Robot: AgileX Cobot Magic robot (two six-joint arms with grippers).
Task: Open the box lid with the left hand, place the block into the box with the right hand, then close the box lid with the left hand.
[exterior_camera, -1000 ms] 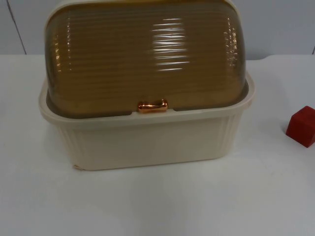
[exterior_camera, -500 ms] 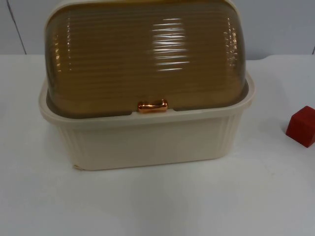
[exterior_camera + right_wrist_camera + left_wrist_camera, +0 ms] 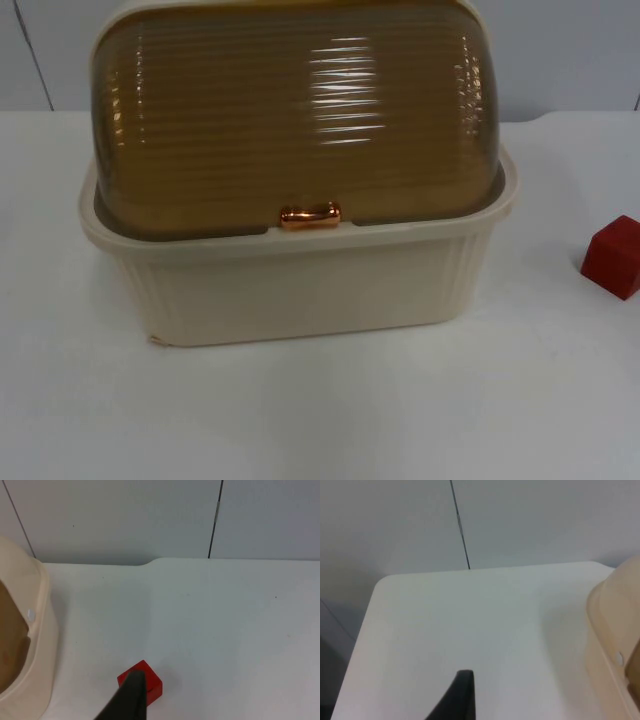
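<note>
A cream box stands mid-table with its amber ribbed dome lid down; a small copper handle sits at the lid's front edge. A red block rests on the table to the box's right. My left gripper hangs over bare table beside the box's cream wall, apart from it. My right gripper hovers high above the table, well away from the red block, partly covering it in view, with the box's side off to one side.
The white table top ends at a grey partition wall behind the box. The table's rounded far corner lies ahead of the left gripper.
</note>
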